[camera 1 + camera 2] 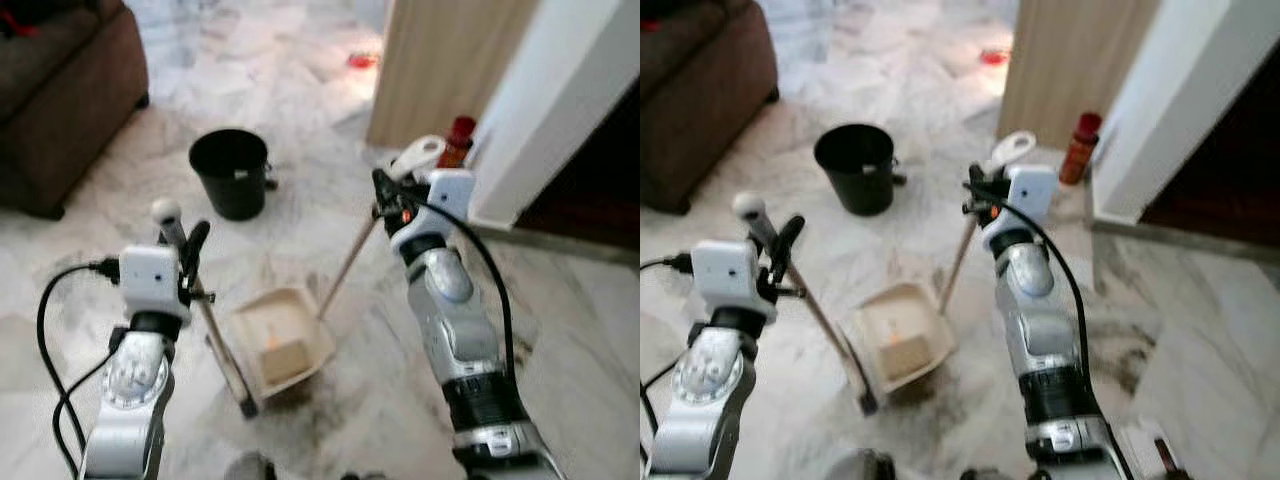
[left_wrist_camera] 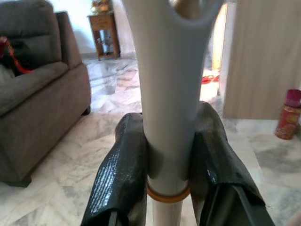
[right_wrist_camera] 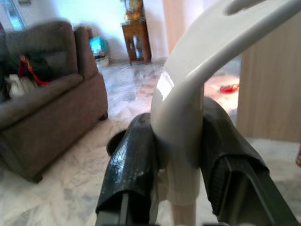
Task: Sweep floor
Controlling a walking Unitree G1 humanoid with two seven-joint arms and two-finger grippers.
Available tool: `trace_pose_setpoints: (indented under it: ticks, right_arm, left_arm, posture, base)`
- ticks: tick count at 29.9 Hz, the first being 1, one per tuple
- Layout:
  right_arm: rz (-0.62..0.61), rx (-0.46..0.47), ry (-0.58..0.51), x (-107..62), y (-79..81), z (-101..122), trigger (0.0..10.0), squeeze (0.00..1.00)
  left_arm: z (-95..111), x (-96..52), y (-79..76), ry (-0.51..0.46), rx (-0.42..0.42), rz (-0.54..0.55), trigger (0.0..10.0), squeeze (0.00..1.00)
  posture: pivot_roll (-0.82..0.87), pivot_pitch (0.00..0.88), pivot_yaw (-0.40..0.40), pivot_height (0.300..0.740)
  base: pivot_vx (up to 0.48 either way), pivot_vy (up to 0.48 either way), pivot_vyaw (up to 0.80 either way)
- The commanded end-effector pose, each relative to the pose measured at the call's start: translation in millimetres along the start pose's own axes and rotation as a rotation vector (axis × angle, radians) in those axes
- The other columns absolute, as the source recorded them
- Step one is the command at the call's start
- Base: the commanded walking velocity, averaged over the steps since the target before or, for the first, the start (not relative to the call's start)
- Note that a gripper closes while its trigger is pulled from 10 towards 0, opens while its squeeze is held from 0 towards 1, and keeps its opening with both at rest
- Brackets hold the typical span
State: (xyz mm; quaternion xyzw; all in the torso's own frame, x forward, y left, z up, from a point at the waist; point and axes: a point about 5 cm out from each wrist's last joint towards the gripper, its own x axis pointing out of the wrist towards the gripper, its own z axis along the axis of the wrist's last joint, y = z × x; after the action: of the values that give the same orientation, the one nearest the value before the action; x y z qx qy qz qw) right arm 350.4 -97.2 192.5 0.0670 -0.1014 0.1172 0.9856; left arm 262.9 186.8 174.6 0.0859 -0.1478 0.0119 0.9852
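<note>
Far left: dark brown sofa (image 1: 60, 90), soft upholstery, sitting on pale marble-look floor (image 1: 300, 60) — glossy, hard, prob. slick for dust. Next, the left gripper (image 1: 190, 250) is clenched on the broom handle (image 1: 180, 245); the left wrist view shows both black fingers (image 2: 117, 183) pressed to a smooth pale tube w/ an orange ring just below the grip. The handle is thin, rigid and looks light; it ends in a rounded knob above the gripper and slopes down-right to the broom head (image 1: 235, 385) on the floor, just left of the dustpan. Grip is near the top, which gives long reach but less force at the head; a smooth plastic shaft could twist in the pads. Behind, a black plastic bucket (image 1: 232, 172) stands upright, well apart. Centre: cream dustpan (image 1: 280, 345), a shallow hard-plastic tray held just above the floor w/ a small yellowish bit inside; grey smudges of dirt near its front. Its long thin rod (image 1: 350, 262) rises right to a curved white loop handle (image 1: 420, 155), grasped by the right gripper (image 1: 388, 195) — fingers (image 3: 129, 174) closed on the glossy bend. Light and stiff, but the pan may pivot on such a long rod. Right: red can (image 1: 457, 142) by a beige wood panel (image 1: 450, 60) and white wall.
</note>
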Motion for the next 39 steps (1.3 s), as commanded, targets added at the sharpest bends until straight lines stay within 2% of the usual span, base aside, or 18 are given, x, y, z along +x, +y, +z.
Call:
trace_pose_setpoints:
  ticks: [1, 14, 17, 36, 39]
  right_arm:
    - [0.03, 0.044, -0.061, 3.4, 8.0, 14, 10.0, 0.0]
    - [0.022, 0.055, -0.064, 5.6, 8.1, 16, 10.0, 0.0]
    - [0.016, 0.082, -0.065, 7.6, 8.5, 19, 10.0, 0.0]
    - [-0.006, 0.078, -0.071, 12.0, 4.8, 23, 10.0, 0.0]
    - [-0.012, 0.075, -0.075, 13.1, 2.9, 25, 10.0, 0.0]
  left_arm:
    - [9, 0.2, 5.3, -0.038, 0.038, 0.016, 10.0, 0.0]
    - [9, 0.5, 5.7, -0.037, 0.04, 0.014, 10.0, 0.0]
    - [8, 0.6, 5.9, -0.037, 0.041, 0.016, 10.0, 0.0]
    - [9, 0.1, 3.1, -0.043, 0.046, 0.002, 10.0, 0.0]
    - [9, 0.2, 2.4, -0.049, 0.047, -0.002, 10.0, 0.0]
  posture:
    - [-0.01, 0.209, -0.02, 0.74]
    - [0.0, 0.207, -0.021, 0.74]
    - [-0.01, 0.206, -0.021, 0.74]
    - [0.0, 0.191, -0.019, 0.74]
    - [0.0, 0.185, -0.019, 0.74]
  base:
    - [0.48, 0.0, 0.0]
    - [0.48, 0.0, 0.0]
    - [0.48, 0.0, 0.0]
    - [0.48, 0.0, 0.0]
    - [0.0, 0.0, 0.0]
